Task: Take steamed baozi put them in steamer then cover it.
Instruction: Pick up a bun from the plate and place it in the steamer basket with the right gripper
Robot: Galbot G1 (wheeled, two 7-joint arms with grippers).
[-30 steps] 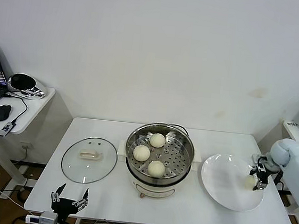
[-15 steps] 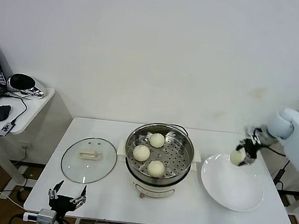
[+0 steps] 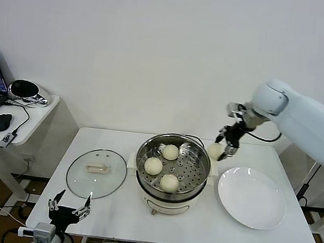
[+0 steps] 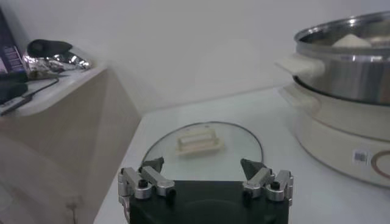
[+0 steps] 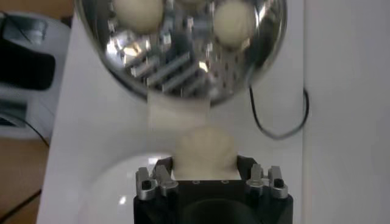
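The steamer [image 3: 190, 168], a shiny steel pot on a white base, stands mid-table with three steamed baozi [image 3: 170, 152] on its perforated tray. My right gripper [image 3: 221, 150] hangs in the air just beside the pot's right rim, shut on a fourth baozi [image 3: 214, 150]. The right wrist view shows that baozi [image 5: 204, 146] pinched between the fingers of the right gripper [image 5: 204, 165], with the steamer [image 5: 177, 68] ahead. The cover [image 3: 96, 172], a glass lid with a cream handle, lies flat left of the pot. My left gripper [image 3: 70, 210] waits open by the table's front left edge, facing the cover [image 4: 207, 149].
A white plate [image 3: 252, 199] with nothing on it lies right of the steamer. A black cord [image 5: 280, 125] runs behind the pot. A side table [image 3: 31, 120] at far left carries a laptop and a mouse [image 3: 1, 121].
My right gripper has lifted the baozi off the plate's right side and carried it up and left to the steamer's right rim. The left gripper has drifted slightly higher.
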